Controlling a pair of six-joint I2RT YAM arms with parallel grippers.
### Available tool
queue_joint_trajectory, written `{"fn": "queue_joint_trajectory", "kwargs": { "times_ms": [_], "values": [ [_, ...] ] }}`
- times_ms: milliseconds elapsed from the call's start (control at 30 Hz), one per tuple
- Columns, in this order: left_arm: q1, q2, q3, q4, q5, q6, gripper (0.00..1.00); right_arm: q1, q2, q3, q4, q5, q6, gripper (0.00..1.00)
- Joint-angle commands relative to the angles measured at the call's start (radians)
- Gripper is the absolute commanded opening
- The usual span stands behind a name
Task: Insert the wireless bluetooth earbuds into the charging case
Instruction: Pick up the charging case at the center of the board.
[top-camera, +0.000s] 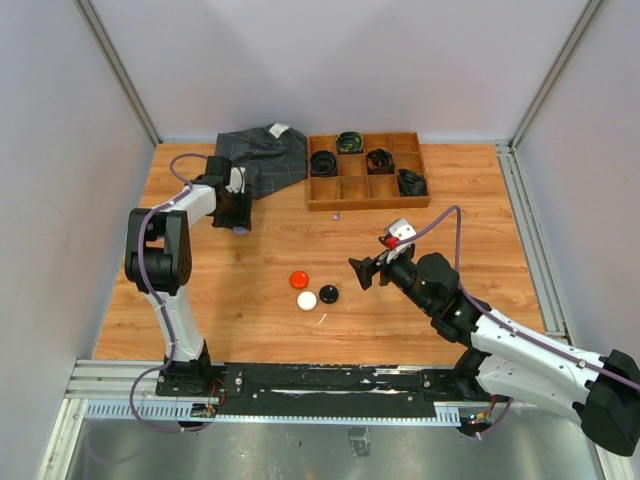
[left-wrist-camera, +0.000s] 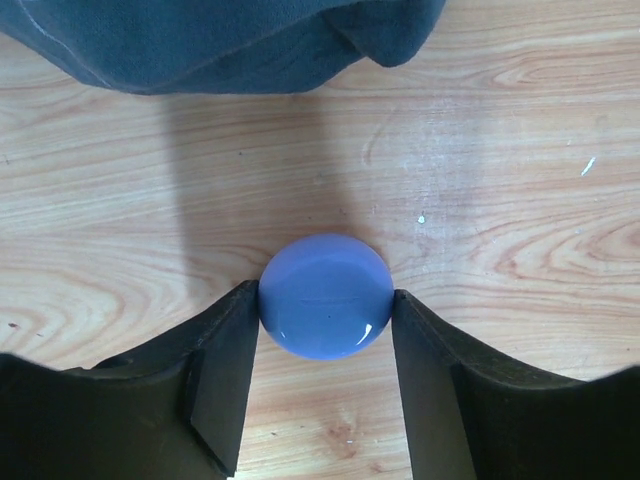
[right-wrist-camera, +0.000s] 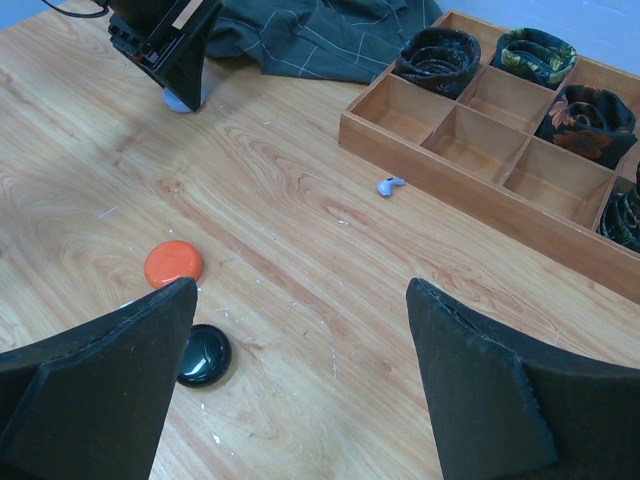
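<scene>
Earbud first: I see one purple earbud (right-wrist-camera: 390, 185) lying on the table (top-camera: 450, 200) just in front of the tray (top-camera: 365, 205), close to its front wall and not touching it. It is well apart from the purple case (left-wrist-camera: 325, 295).

My left gripper (top-camera: 238, 222) has a finger against each side of that purple case, clamping it as it sits on the wood. My right gripper (right-wrist-camera: 300, 290) hangs over mid-table with its jaws spread wide and nothing between them.

The tray has wooden compartments in rows. Four of them each hold a coiled belt (top-camera: 323, 162): one in the back row, two in the middle row, and one at the right end of the front row. The other three front compartments show bare wood.

A dark cloth (top-camera: 265, 155) lies bunched left of the tray, its edge near the far side of the purple case. The orange case (top-camera: 298, 279), white case (top-camera: 307, 299) and black case (top-camera: 329, 294) sit close together near my right gripper. Beside the white case is a tiny white speck (top-camera: 322, 318), too small for me to name.
</scene>
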Motion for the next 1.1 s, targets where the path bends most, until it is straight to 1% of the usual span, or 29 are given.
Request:
{"fn": "queue_joint_trajectory", "kwargs": {
  "times_ms": [0, 100, 167, 200, 367, 533, 700, 867, 1067],
  "values": [
    [-0.022, -0.007, -0.041, -0.031, 0.020, -0.033, 0.54, 0.014, -0.020, 0.006, 0.007, 0.009, -0.009, 0.87],
    [-0.041, -0.025, -0.074, 0.002, -0.008, -0.049, 0.51, 0.015, -0.017, 0.013, -0.004, 0.010, -0.009, 0.87],
    [-0.054, -0.048, -0.108, 0.040, -0.038, -0.068, 0.46, 0.014, -0.013, 0.020, -0.013, 0.004, -0.007, 0.87],
    [-0.061, -0.066, -0.129, 0.067, -0.044, -0.078, 0.43, 0.014, -0.011, 0.024, -0.017, 0.001, -0.005, 0.87],
    [-0.121, -0.184, -0.295, 0.249, -0.047, -0.133, 0.38, 0.014, 0.011, 0.054, -0.061, -0.001, -0.001, 0.87],
    [-0.216, -0.300, -0.431, 0.417, -0.101, -0.174, 0.39, 0.009, 0.053, 0.096, -0.117, -0.003, 0.002, 0.87],
    [-0.307, -0.413, -0.563, 0.613, -0.112, -0.207, 0.37, -0.005, 0.094, 0.159, -0.197, -0.025, 0.011, 0.87],
    [-0.410, -0.523, -0.659, 0.774, -0.143, -0.182, 0.35, -0.033, 0.135, 0.228, -0.279, -0.091, 0.031, 0.86],
    [-0.544, -0.656, -0.775, 0.954, -0.195, -0.077, 0.35, -0.093, 0.179, 0.308, -0.373, -0.188, 0.049, 0.83]
  ]
}}
